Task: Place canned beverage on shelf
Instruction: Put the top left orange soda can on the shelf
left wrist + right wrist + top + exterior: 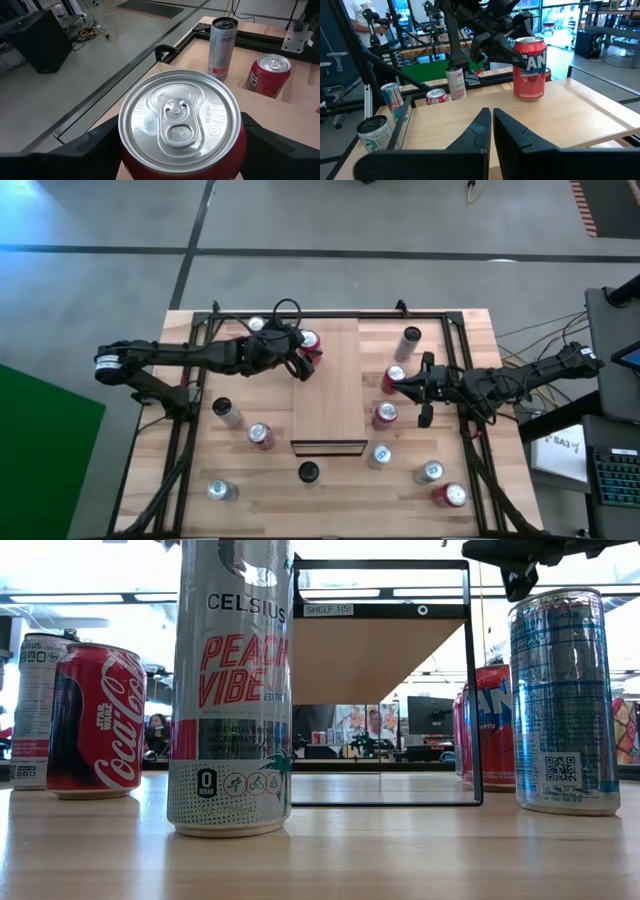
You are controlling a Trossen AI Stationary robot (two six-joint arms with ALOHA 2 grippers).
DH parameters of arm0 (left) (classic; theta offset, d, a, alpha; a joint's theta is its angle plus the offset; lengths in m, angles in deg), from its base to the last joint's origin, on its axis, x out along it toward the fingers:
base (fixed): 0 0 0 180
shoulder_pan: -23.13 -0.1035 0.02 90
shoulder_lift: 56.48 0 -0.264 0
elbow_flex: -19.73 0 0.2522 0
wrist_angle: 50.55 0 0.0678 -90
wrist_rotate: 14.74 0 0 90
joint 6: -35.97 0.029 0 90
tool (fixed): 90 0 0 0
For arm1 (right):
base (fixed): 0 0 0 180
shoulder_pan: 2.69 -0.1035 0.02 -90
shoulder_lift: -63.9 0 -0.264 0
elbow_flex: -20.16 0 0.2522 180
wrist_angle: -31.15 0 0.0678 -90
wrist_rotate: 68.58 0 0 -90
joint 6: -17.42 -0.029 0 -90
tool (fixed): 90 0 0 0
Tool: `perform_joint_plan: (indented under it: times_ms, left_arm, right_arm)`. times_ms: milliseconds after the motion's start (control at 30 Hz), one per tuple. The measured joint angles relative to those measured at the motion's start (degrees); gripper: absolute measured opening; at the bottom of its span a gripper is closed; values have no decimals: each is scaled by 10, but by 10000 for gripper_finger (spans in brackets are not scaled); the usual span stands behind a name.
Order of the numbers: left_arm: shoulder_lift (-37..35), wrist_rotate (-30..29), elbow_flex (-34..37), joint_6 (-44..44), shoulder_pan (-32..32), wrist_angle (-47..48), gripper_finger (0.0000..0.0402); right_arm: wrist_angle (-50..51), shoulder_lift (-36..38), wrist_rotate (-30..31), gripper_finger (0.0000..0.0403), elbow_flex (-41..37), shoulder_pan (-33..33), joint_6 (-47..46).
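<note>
We find the left gripper [303, 356] clamped around a red Fanta can [529, 68], its fingers [95, 145] pressed to either side of the can's body so the can stays upright. The can stands at the shelf's [335, 385] far left corner, base apparently on the light board or a hair above it (the right wrist view cannot settle which), so we judge the placement nearly complete, with letting go still to come. The right gripper [424, 389] waits clenched and empty just off the shelf's right edge, clear of the left arm's path. The left wrist view gives us the closest look at the can's silver lid and pull tab; the right wrist view alone shows its label and how it sits on the shelf; the high view shows the other cans scattered around the shelf.
</note>
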Motion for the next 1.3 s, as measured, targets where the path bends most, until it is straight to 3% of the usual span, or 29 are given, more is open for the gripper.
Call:
perform_joint_plan:
  times_ms: [433, 867, 1300]
  left_arm:
    - [4, -1, 0, 0, 0, 0, 329]
    - [-6, 0, -1, 10, 0, 3, 331]
    - [-58, 0, -37, 21, 6, 65, 332]
  right_arm:
    - [0, 0, 0, 11, 0, 0, -1]
    - [0, 0, 0, 11, 0, 0, -1]
    - [-5, 0, 0, 11, 1, 0, -8]
